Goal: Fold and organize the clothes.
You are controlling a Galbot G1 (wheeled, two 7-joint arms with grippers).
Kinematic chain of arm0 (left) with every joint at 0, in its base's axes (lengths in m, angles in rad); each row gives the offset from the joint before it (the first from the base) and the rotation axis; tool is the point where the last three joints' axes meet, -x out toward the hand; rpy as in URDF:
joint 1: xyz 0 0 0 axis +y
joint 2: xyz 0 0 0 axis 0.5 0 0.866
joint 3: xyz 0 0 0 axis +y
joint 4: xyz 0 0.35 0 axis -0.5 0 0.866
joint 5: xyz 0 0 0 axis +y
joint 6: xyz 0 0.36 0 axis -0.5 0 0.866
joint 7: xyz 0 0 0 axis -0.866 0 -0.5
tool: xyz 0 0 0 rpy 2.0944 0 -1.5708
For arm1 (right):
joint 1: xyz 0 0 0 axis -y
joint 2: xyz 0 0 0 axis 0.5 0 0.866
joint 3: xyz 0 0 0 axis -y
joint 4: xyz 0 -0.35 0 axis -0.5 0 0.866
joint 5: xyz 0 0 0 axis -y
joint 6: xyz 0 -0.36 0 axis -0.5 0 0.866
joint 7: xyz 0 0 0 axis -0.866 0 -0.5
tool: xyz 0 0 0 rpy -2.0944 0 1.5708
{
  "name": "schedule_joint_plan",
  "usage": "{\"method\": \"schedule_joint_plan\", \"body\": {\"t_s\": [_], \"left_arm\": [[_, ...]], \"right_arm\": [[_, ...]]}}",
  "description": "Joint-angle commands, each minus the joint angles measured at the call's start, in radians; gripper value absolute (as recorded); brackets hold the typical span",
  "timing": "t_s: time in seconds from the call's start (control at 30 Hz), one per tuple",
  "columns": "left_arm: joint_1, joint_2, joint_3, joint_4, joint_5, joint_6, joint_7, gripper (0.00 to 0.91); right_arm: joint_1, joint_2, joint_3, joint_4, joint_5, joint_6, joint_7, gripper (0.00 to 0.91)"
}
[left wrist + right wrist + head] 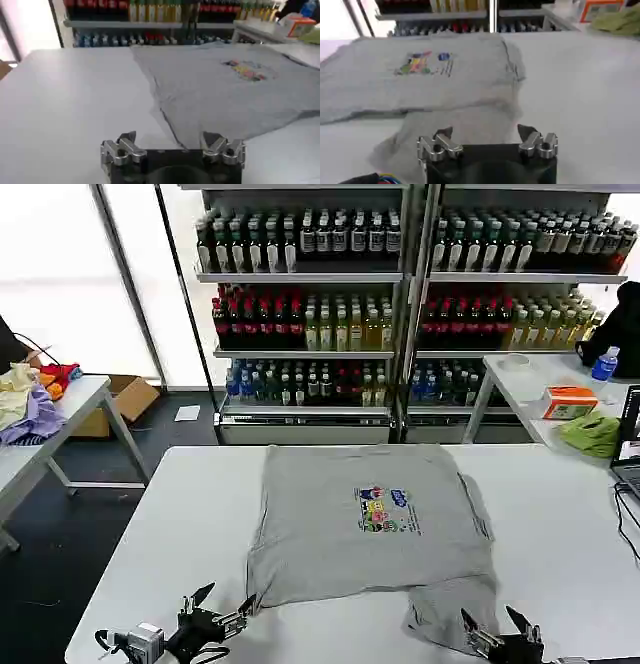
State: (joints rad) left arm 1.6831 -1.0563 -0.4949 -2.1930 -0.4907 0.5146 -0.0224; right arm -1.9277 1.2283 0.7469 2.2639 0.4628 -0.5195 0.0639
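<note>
A light grey T-shirt (360, 519) with a small multicoloured chest print (386, 509) lies on the white table (180, 514), partly folded, with a loose flap of cloth near the front right. My left gripper (222, 606) is open at the table's front edge, just short of the shirt's near left corner (187, 140). Open as well, my right gripper (498, 621) hangs over the loose flap (470, 125) at the front right. Nothing is between the fingers of either gripper (169, 139) (485, 132).
Shelves of bottles (400, 304) stand behind the table. A side table (70, 409) at the left holds purple, yellow and red fabrics (30, 399). Another table at the right carries a lime-green cloth (590, 434), an orange box (568, 401) and a bottle (604, 365). A laptop edge (630, 449) sits far right.
</note>
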Motion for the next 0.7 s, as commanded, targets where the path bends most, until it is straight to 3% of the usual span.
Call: {"method": "schedule_joint_plan", "body": {"t_s": [0.03, 0.07, 0.1, 0.13, 0.17, 0.2, 0.53, 0.63, 0.67, 0.7], "left_arm": [[-0.046, 0.013, 0.043, 0.042, -0.038, 0.040, -0.033, 0.907], [-0.046, 0.010, 0.045, 0.042, -0.036, 0.036, -0.034, 0.907], [-0.047, 0.006, 0.049, 0.041, -0.036, 0.035, -0.036, 0.907], [-0.049, 0.001, 0.056, 0.039, -0.035, 0.034, -0.041, 0.907], [-0.051, -0.004, 0.060, 0.038, -0.031, 0.032, -0.043, 0.907], [-0.053, -0.007, 0.065, 0.037, -0.028, 0.031, -0.043, 0.907], [-0.057, -0.067, 0.147, 0.026, 0.047, 0.014, -0.064, 0.907], [-0.049, -0.087, 0.164, 0.028, 0.062, 0.008, -0.066, 0.695], [-0.048, -0.091, 0.170, 0.030, 0.064, 0.005, -0.067, 0.564], [-0.049, -0.095, 0.173, 0.032, 0.066, 0.003, -0.068, 0.564]], "right_arm": [[-0.027, -0.001, -0.012, 0.016, -0.001, -0.058, 0.040, 0.907], [-0.026, 0.000, -0.012, 0.015, -0.001, -0.058, 0.039, 0.867], [-0.023, 0.001, -0.014, 0.013, 0.001, -0.058, 0.040, 0.635], [-0.017, 0.002, -0.016, 0.011, 0.004, -0.058, 0.041, 0.232], [-0.013, 0.003, -0.018, 0.008, 0.005, -0.058, 0.039, 0.081], [-0.011, 0.004, -0.019, 0.008, 0.006, -0.058, 0.039, 0.000], [0.019, 0.014, -0.041, -0.036, 0.021, -0.058, 0.042, 0.000], [0.015, 0.012, -0.038, -0.037, 0.033, -0.055, 0.040, 0.000], [0.013, 0.012, -0.038, -0.035, 0.037, -0.055, 0.039, 0.000], [0.012, 0.012, -0.039, -0.034, 0.038, -0.055, 0.039, 0.000]]}}
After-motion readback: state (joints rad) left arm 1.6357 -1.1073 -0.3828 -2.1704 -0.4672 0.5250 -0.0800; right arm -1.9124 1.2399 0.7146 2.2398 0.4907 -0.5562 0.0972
